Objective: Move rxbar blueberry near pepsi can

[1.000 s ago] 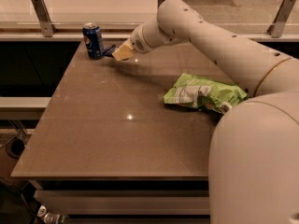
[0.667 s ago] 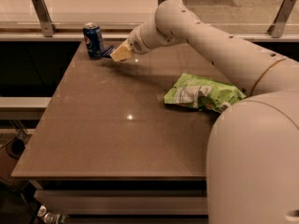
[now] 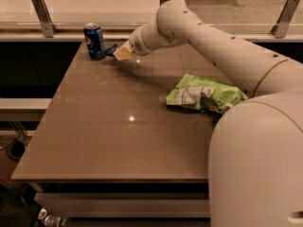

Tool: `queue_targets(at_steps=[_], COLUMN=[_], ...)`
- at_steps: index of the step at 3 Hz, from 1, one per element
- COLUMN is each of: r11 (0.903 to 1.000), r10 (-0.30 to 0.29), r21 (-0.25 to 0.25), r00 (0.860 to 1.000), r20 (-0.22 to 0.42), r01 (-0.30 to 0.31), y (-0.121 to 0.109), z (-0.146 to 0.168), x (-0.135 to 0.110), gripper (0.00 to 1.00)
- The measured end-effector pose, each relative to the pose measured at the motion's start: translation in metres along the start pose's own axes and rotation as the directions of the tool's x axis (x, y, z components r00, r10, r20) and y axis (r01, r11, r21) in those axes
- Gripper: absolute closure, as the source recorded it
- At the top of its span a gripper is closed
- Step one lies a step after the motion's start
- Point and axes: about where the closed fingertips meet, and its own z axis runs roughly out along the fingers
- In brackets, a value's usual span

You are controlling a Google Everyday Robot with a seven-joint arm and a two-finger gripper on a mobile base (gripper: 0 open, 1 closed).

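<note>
The pepsi can (image 3: 94,41) stands upright at the far left corner of the brown table (image 3: 118,126). The rxbar blueberry (image 3: 111,50) shows as a small dark blue piece just right of the can, partly hidden by my gripper. My gripper (image 3: 122,54) is low over the table at the bar's right end, reaching in from the right on the long white arm (image 3: 208,37). I cannot tell whether the bar is held or lies on the table.
A light green snack bag (image 3: 204,94) lies on the right side of the table, under the arm. A railing with metal posts (image 3: 42,14) runs behind the table. The robot's white body (image 3: 260,164) fills the lower right.
The gripper and the bar have stayed almost where they were beside the can; the arm has shifted only slightly.
</note>
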Motion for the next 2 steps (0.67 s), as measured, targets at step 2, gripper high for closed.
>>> queue_targets(at_steps=[2], r11=[1.0], r10=[0.0], r21=[-0.008], r00=[1.0], r20=[-0.003], r01=[0.0], y=[0.0034], z=[0.0049], x=[0.0009], gripper=[0.0])
